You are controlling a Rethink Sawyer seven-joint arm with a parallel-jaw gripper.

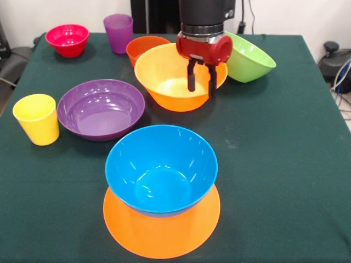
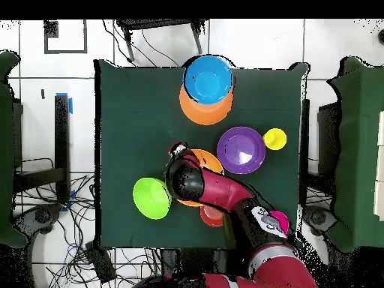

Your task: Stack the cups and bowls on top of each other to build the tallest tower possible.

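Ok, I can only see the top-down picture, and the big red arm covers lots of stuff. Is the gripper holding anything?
Observer: No. The gripper is open and empty, hanging over the large orange bowl.
Operator: Is a cup hiding under the arm?
Observer: Yes, a purple cup stands upright there, near the pink-red bowl.
Operator: Is the green bowl sitting flat?
Observer: No, the green bowl is tilted, with its opening turned away from the large orange bowl.
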